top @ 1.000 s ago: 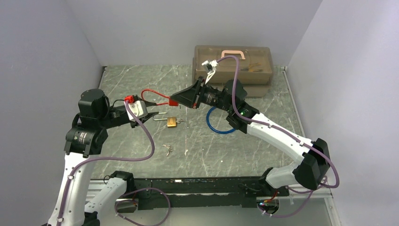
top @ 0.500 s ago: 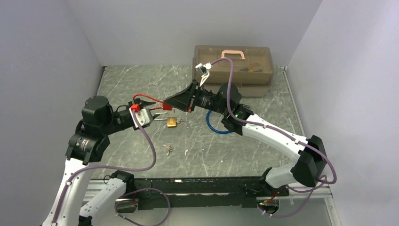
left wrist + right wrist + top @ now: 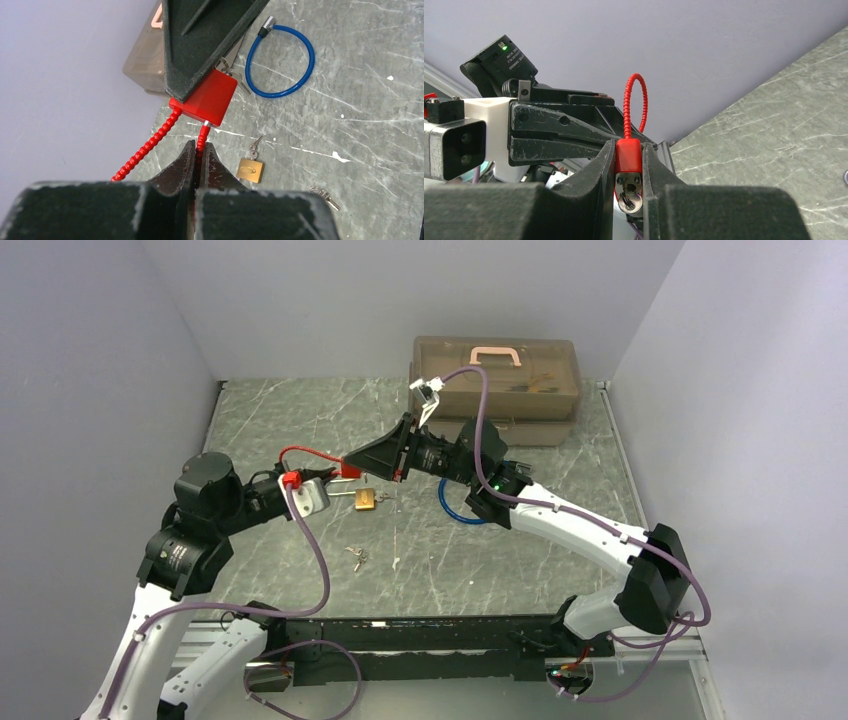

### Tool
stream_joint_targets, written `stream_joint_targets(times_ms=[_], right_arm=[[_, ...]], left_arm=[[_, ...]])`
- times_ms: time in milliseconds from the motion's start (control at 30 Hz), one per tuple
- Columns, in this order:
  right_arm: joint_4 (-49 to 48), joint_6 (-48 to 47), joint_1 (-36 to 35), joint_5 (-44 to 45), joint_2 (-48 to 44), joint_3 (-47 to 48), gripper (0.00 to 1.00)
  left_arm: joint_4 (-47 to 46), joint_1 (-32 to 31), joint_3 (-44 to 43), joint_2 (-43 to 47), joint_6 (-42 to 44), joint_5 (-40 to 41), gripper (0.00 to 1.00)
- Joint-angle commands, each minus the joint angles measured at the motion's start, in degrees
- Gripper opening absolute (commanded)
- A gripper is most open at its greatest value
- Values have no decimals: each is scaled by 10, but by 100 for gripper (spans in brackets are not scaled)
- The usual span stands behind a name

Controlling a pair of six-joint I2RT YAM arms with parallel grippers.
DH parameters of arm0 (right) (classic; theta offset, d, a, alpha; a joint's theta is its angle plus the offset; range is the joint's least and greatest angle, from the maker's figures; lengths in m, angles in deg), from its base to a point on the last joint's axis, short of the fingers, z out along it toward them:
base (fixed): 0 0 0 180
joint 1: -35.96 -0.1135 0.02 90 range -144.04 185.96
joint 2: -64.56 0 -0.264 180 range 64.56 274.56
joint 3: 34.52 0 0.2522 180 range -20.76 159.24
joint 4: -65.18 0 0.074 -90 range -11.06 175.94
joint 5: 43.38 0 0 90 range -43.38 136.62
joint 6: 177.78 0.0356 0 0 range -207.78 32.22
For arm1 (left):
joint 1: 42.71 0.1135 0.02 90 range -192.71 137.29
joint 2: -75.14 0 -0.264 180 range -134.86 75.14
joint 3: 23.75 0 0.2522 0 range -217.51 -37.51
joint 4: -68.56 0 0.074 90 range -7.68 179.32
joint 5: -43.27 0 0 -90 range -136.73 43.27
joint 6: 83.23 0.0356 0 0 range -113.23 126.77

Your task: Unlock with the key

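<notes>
A red cable lock is held in the air between both grippers. My right gripper [image 3: 352, 469] [image 3: 629, 150] is shut on its red body [image 3: 628, 155], which also shows in the left wrist view [image 3: 210, 97]. A silver key [image 3: 630, 199] sits in the keyhole at the body's near end. My left gripper [image 3: 322, 480] [image 3: 199, 148] is shut on the red ribbed cable [image 3: 201, 136] just below the body. The rest of the cable [image 3: 300, 452] loops over to the left.
A brass padlock [image 3: 365, 502] [image 3: 250, 170] with a key in it lies on the table under the grippers. Loose keys [image 3: 357, 557] [image 3: 324, 196] lie nearer. A blue cable loop [image 3: 458, 508] [image 3: 285, 65] lies to the right. A brown toolbox [image 3: 497, 375] stands at the back.
My right gripper has carried the red lock body left and slightly down, closer to my left gripper. The left arm has turned a little, and the cable loop has bunched up.
</notes>
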Motion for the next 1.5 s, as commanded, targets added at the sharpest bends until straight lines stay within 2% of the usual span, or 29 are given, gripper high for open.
stream_joint_targets(times_ms=[0,33,100,367,467,600,733,833,967,1067,1233,1367,1467], right_arm=[[-52,-1,-7,-35,-18,-7,10],[-60,-2,-6,-49,-17,-7,17],[-63,-7,-7,-69,-16,-9,23],[-79,-10,-7,-109,-19,-10,34],[-62,-25,-7,-111,-25,-7,39],[-31,-41,-8,-109,-24,4,40],[56,-88,-21,-100,-6,44,33],[59,-92,-23,-89,-6,44,14],[87,-107,-23,-81,-11,57,1],[117,-122,-14,-87,-22,67,0],[132,-111,46,-123,-74,39,0],[222,-166,65,-130,-99,38,0],[240,-177,73,-144,-108,26,0]], left_arm=[[-9,-6,-11,4,12,17,0],[-9,-6,-13,4,10,18,0],[-3,-6,-17,1,9,16,0],[0,-7,-20,-1,11,19,0],[-2,-7,-20,-1,10,22,0],[-3,-7,-19,-1,11,20,0],[-6,-7,-20,0,11,24,0],[-5,-7,-21,0,12,19,0],[-2,-7,-25,-1,18,25,0],[8,-7,-29,-3,41,33,0],[18,-7,-20,6,105,76,0],[21,-7,-29,13,117,93,0],[23,-7,-38,15,108,91,0]])
